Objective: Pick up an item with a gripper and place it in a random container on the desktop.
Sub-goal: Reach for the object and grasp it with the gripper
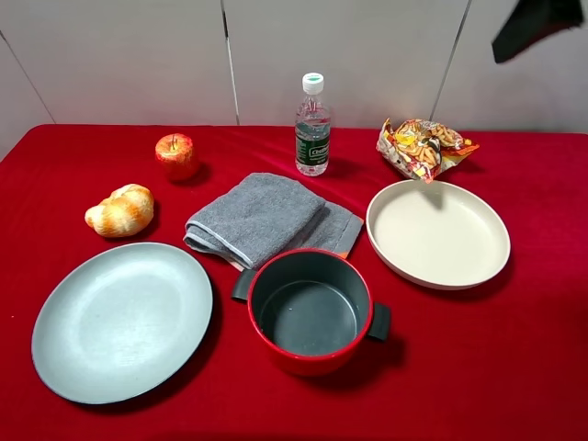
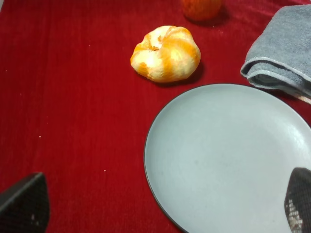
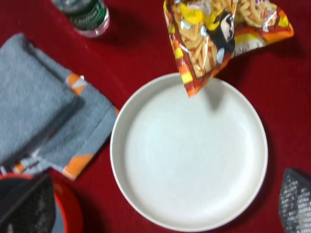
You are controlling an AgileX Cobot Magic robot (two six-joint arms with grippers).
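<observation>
Table (image 1: 514,367): covered in red cloth, it carried everything else.
Grey-blue plate (image 1: 122,322): flat and bare, it lay at 8 o'clock on the table, near its front edge.
Cream-white dish (image 1: 438,233): round and shallow with a low rim, it sat at 3 o'clock, with nothing lying on its floor.
Grey towel (image 1: 262,216): folded, it lay at the centre, just at 12 o'clock of the pot, with an orange patch showing at one edge.
Red pot (image 1: 308,363): grey inside, with two dark handles, it stood at 6 o'clock.
Snack bag (image 1: 423,147): crinkled foil in orange, yellow and red, it lay at 1 o'clock on the cloth, at 12 o'clock of the dish. One corner reached over the dish's far rim and threw a shadow inside. No gripper touched it.
Water bottle (image 1: 312,129): upright with a white cap and green label, it stood at 12 o'clock, just beyond the towel.
Bread roll (image 1: 120,209): it rested at 9 o'clock, just beyond the plate.
Apple (image 1: 175,154): red, it stood at 11 o'clock, beyond the roll.
Left gripper (image 2: 160,204): its fingers were spread wide and held nothing, and it hung above the grey-blue plate's rim.
Right gripper (image 3: 161,204): its fingers were spread wide and held nothing, and it hung above the dish, apart from the bag.
</observation>
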